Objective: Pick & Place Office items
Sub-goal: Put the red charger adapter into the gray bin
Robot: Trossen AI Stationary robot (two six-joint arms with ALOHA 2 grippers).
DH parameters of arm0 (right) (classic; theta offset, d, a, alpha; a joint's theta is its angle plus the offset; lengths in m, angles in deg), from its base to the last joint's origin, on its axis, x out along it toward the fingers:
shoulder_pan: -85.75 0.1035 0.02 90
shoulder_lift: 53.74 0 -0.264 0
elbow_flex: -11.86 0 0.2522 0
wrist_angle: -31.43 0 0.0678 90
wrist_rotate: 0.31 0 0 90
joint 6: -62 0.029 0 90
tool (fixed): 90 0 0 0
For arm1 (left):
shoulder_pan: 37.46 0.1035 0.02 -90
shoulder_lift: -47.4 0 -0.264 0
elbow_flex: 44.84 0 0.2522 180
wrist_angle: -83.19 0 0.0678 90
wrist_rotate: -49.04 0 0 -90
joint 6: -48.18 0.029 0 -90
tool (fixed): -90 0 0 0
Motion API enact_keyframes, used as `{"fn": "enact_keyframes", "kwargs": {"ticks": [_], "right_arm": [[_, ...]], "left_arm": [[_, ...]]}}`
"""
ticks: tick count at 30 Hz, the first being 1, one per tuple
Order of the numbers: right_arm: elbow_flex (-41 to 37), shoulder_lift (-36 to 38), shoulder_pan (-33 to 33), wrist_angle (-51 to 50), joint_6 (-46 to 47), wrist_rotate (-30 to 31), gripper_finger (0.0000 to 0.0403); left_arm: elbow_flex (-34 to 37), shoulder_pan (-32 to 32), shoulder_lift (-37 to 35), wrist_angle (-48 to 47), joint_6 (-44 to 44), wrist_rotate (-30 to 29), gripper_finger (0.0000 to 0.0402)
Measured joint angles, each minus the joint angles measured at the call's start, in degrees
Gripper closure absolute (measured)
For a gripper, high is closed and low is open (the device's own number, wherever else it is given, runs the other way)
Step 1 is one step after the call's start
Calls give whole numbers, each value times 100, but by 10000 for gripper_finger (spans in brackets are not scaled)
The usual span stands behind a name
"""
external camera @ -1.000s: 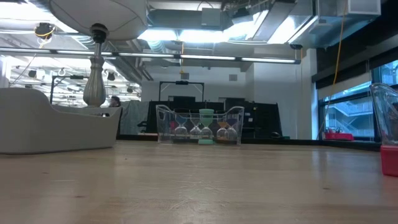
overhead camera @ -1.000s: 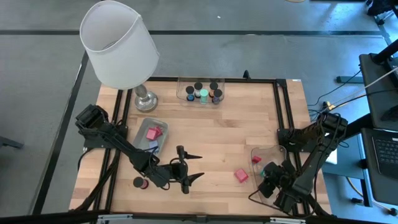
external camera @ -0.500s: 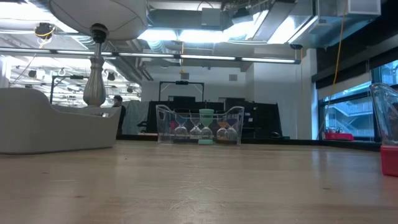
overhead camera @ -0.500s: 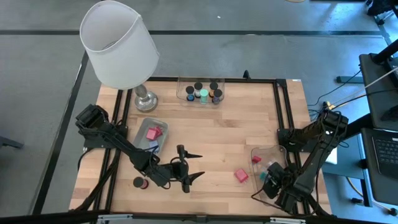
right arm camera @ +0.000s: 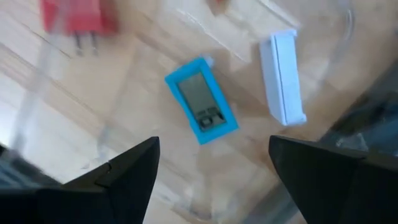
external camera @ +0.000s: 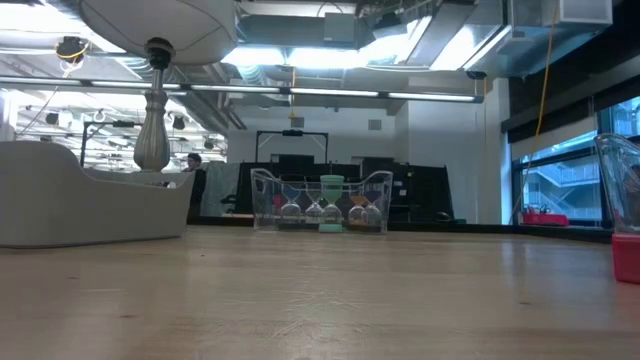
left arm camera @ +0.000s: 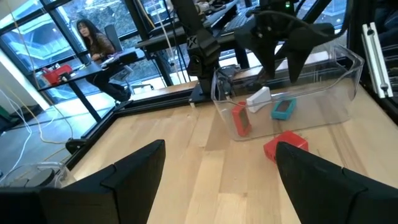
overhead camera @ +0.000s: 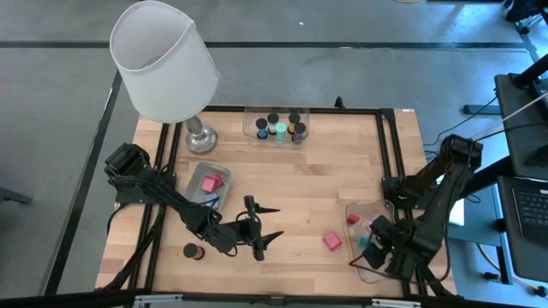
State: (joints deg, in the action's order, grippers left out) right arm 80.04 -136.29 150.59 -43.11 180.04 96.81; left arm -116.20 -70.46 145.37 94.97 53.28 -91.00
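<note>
I read no labels anywhere. Wooden bench [overhead camera: 282, 184] carries clear tray [overhead camera: 370, 224] at right edge; my right gripper [right arm camera: 211, 171] hangs over it, fingers spread, empty. Its wrist view shows blue clip [right arm camera: 201, 101], white stick [right arm camera: 282, 76] inside. Left gripper [overhead camera: 271, 224] spread near front edge. Red block [overhead camera: 332, 242] lies beside tray.
</note>
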Motion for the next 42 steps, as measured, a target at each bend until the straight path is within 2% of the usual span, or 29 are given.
{"fn": "enact_keyframes", "kwargs": {"ticks": [3,6,10,13,16,18,24,31,42], "right_arm": [[132,55,-107,-7,-188,393,104],[458,57,-242,11,-754,959,108],[971,48,-420,94,-1816,1994,113],[1146,48,-577,531,-2763,2819,115],[1149,15,-794,1168,-3668,3101,115],[1149,-71,-1019,1454,-3967,2851,115],[1149,-432,-1759,1645,-4362,1540,93],[1149,-807,-2454,1651,-4906,999,53],[1149,-1618,-3259,1640,-5119,-855,51]], "left_arm": [[0,0,0,0,4,-2,98],[0,11,0,0,14,-7,98],[0,11,0,-1,18,-297,98],[0,11,0,0,18,-576,98],[0,-2,0,-2,18,-720,98],[0,-28,0,-1,18,-738,98],[0,-126,0,-2,19,-741,98],[0,-261,0,-34,21,-750,98],[0,-297,0,-76,21,-754,98]]}}
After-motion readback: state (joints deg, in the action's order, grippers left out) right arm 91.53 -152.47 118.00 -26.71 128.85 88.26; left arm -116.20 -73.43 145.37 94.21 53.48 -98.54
